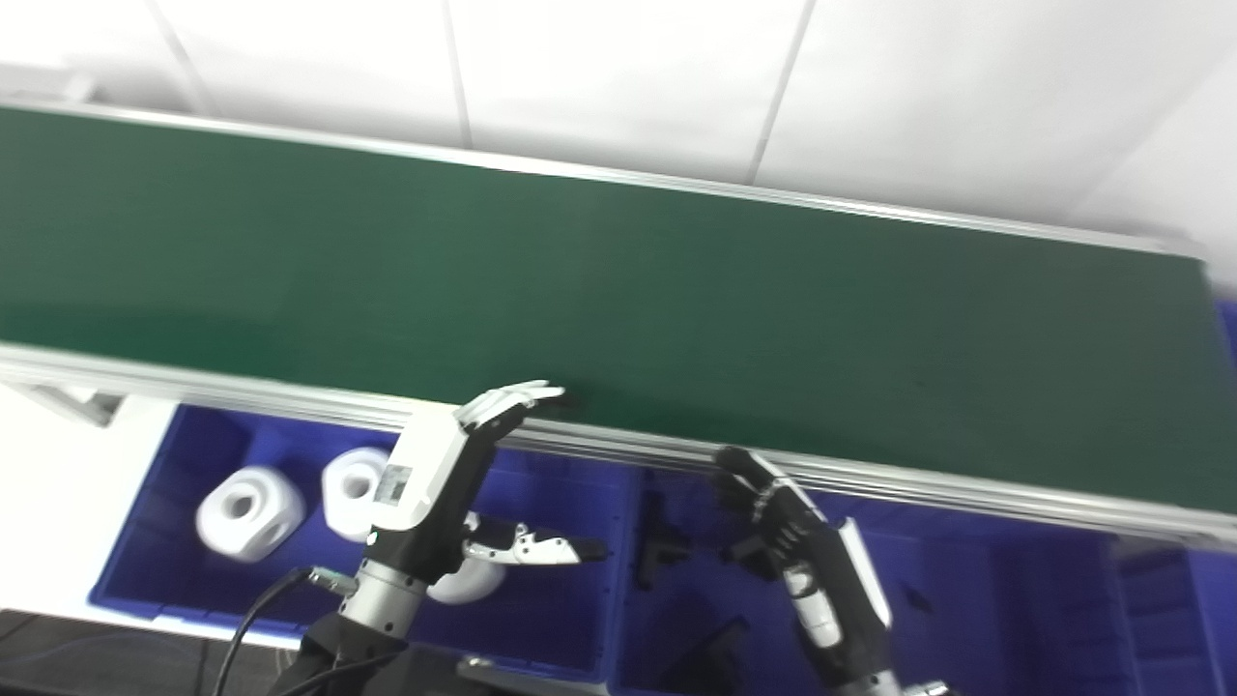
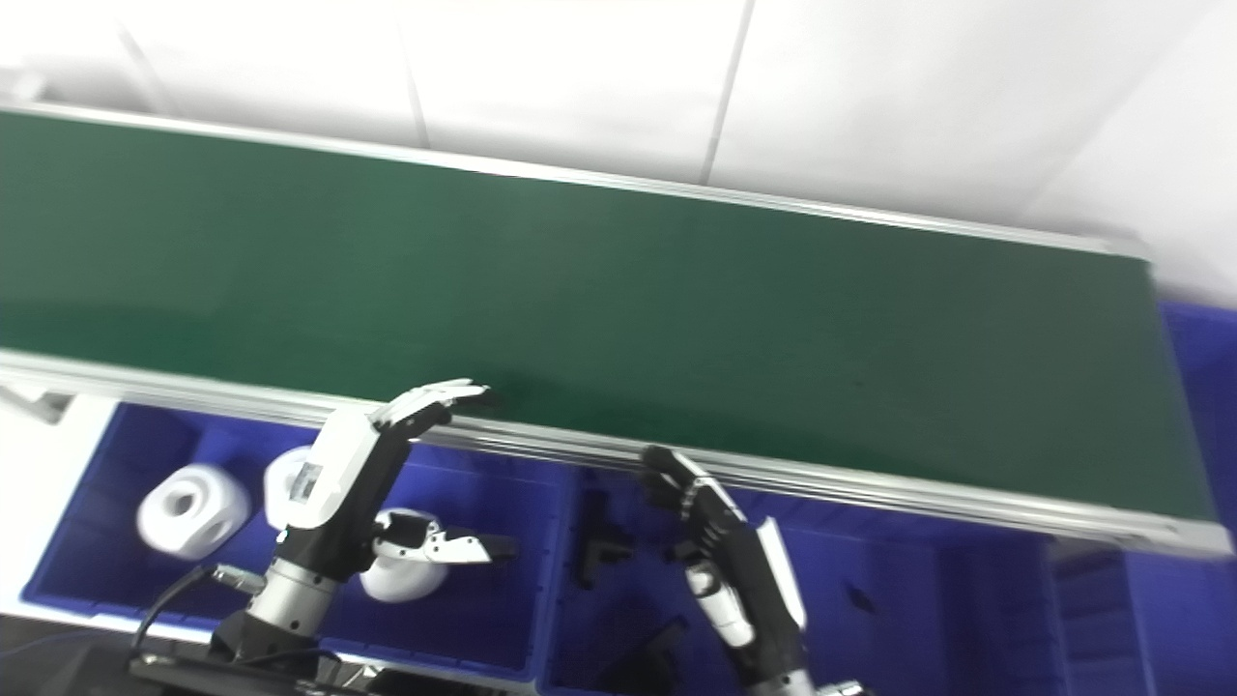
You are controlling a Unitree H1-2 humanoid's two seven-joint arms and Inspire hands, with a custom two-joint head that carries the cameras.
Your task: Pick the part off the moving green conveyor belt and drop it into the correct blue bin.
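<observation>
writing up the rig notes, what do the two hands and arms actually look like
The left hand has a white shell, white fingers with dark tips, a small label on its back, a silver wrist cuff and a black cable trailing from it. The right hand is mostly black, with a white panel along the forearm side.

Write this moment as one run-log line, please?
belt: no part visible | left hand: open, over left bin of white parts | right hand: open, over bin of black parts
</observation>
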